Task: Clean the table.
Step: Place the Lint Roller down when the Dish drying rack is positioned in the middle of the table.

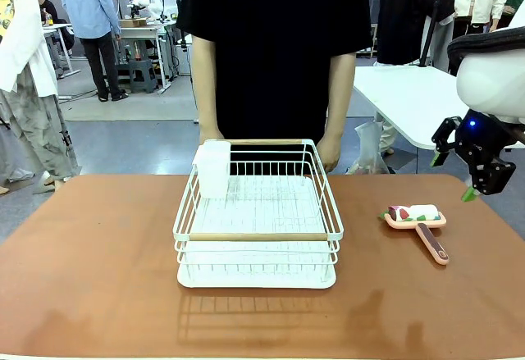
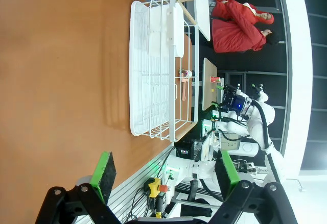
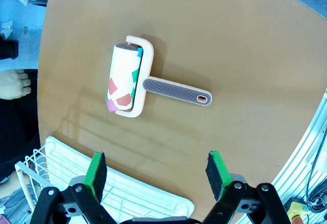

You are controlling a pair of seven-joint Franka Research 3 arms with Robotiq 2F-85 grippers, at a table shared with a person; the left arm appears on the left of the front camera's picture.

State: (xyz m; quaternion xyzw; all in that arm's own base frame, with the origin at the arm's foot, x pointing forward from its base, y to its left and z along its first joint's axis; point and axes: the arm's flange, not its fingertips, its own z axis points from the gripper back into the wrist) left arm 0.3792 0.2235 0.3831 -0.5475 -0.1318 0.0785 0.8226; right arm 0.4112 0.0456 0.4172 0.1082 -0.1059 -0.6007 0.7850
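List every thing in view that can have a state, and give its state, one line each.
Right gripper: open, empty, in the air over the table.
Left gripper: open, empty.
Lint roller: lying flat on the table, coloured scraps stuck to its roll.
Dish rack: upright mid-table, a white container in its far left corner.
Person's hands: at the far edge, holding nothing.

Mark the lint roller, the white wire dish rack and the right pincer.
peach-framed lint roller (image 3: 125, 78): right wrist view, on its paper roll
white wire dish rack (image 1: 257, 236): front view, on its wooden front bar
right pincer (image 3: 156, 174): right wrist view, midway between fingertips
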